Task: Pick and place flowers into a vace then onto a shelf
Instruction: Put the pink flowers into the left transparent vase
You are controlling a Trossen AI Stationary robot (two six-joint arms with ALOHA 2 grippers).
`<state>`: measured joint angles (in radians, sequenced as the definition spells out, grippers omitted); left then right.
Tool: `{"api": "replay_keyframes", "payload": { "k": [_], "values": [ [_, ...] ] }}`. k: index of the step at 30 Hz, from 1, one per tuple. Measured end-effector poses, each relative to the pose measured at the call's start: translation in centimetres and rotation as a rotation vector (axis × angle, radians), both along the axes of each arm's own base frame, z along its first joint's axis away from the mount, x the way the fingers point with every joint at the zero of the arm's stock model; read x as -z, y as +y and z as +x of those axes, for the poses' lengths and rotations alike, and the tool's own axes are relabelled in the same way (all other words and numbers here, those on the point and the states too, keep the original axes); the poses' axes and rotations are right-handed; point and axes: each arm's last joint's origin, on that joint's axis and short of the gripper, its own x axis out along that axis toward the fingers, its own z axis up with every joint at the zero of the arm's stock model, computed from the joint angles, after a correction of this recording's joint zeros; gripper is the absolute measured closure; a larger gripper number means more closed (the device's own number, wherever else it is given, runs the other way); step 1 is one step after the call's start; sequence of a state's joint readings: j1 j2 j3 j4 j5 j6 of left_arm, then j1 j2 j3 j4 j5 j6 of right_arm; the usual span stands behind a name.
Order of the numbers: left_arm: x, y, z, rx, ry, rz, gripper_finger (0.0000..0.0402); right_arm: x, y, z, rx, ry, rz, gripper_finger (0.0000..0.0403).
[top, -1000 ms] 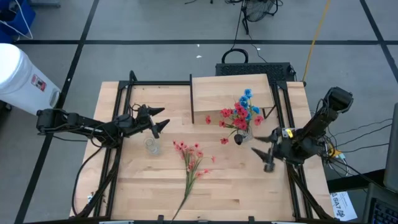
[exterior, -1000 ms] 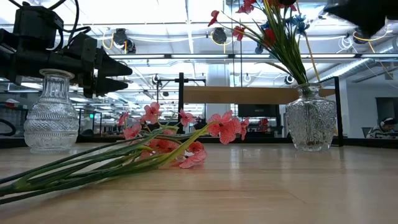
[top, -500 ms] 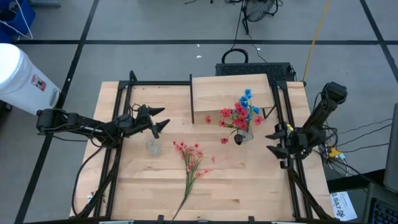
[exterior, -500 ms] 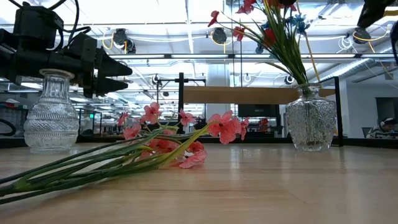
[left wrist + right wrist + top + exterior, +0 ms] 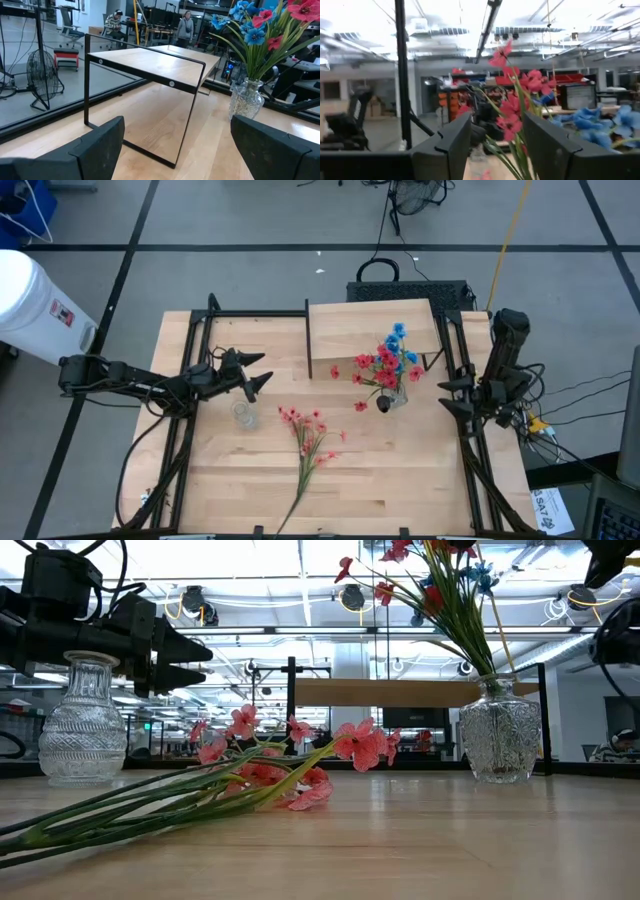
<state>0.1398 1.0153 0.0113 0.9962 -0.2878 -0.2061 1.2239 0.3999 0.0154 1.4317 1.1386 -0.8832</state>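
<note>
A glass vase (image 5: 388,402) stands on the wooden tabletop just in front of the shelf (image 5: 372,327). Red and blue flowers (image 5: 388,362) stick into it by their stems. A loose pink spray (image 5: 306,442) lies flat on the table's middle. An empty glass vase (image 5: 243,415) stands to its left. My left gripper (image 5: 262,370) hovers open just beyond the empty vase, pointing at the shelf (image 5: 150,65). My right gripper (image 5: 445,396) is open at the right edge, apart from the filled vase, with the flowers (image 5: 512,107) showing beyond its fingers.
Black frame rails (image 5: 190,380) run along the table's left and right sides. The shelf's thin black legs (image 5: 187,125) stand on the far half of the table. A white cylinder (image 5: 35,305) stands on the floor at the left. People show in the room behind.
My right gripper has drawn back from the filled vase toward the table's right and far edges, rolling and tipping upward as the arm folded in. The vase and its flowers have stayed in place.
</note>
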Motion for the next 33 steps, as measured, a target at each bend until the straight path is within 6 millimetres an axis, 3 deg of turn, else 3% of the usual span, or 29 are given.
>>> {"api": "replay_keyframes", "payload": {
  "k": [33],
  "values": [
    [0.0,0.0,0.0,0.0,0.0,0.0,0.0036,0.64,0.77,0.23,-0.028,0.049,-0.034,0.0227]
  ]
}}
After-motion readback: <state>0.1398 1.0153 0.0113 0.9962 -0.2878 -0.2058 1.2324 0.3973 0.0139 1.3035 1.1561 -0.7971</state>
